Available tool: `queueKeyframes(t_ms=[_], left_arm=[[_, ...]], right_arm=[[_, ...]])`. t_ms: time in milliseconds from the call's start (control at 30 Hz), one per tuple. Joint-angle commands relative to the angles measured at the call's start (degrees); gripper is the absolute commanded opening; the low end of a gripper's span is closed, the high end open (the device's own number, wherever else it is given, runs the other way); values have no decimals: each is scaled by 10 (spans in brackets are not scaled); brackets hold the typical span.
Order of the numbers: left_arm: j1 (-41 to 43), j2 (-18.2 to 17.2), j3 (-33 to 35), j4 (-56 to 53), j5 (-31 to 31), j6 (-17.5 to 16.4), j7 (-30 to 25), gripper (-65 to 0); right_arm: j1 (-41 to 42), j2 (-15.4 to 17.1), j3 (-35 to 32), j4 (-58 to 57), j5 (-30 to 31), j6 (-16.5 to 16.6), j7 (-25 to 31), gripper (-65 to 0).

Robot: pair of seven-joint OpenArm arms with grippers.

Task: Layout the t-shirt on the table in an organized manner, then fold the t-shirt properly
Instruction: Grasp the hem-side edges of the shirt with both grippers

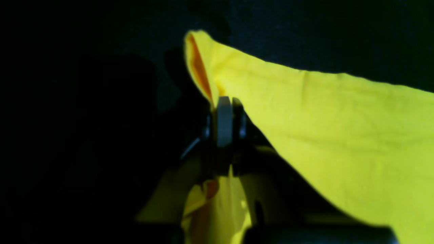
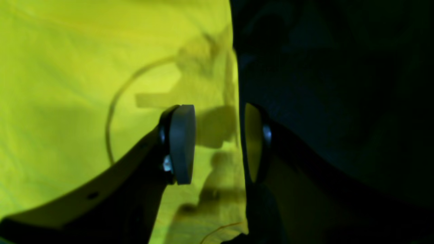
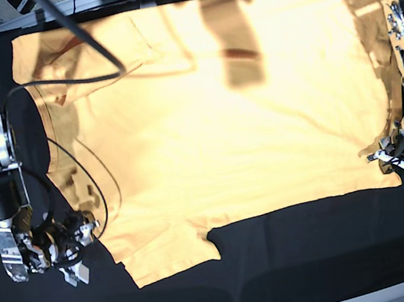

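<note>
While the shirt (image 3: 212, 118) is already spread mostly flat across the black surface (image 3: 299, 259), I'd say we're at the tail end of the layout stage and folding hasn't begun. It lies sideways in the base view, with a sleeve sticking out toward the near edge and the other sleeve bunched a bit at the far corner on that view's left. A few wrinkles along that side too, so some smoothing is probably left before any fold.

Left hand (image 1: 225, 118) is clamped tight on a corner of the shirt, at the edge on the base view's right; the wrist view shows cloth pinched between the pads and lifted a little off the surface. Right hand (image 2: 217, 142) has its jaws parted with nothing between them, sitting right at the shirt's edge, one finger over the cloth and one over the bare surface.

No containers anywhere that I can see, so nothing to report there.
</note>
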Motion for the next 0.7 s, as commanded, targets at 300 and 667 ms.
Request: queueKeyframes(t_ms=[300,667], left_arm=[[-17,-6,-1,8,-5,-2,-7,-650],[-17,-6,-1,8,-8,-2,-14,-650]], right_arm=[[21,5,2,-34,2,3,40,-413],[-14,-3,2,-33,8,84,108,-618]])
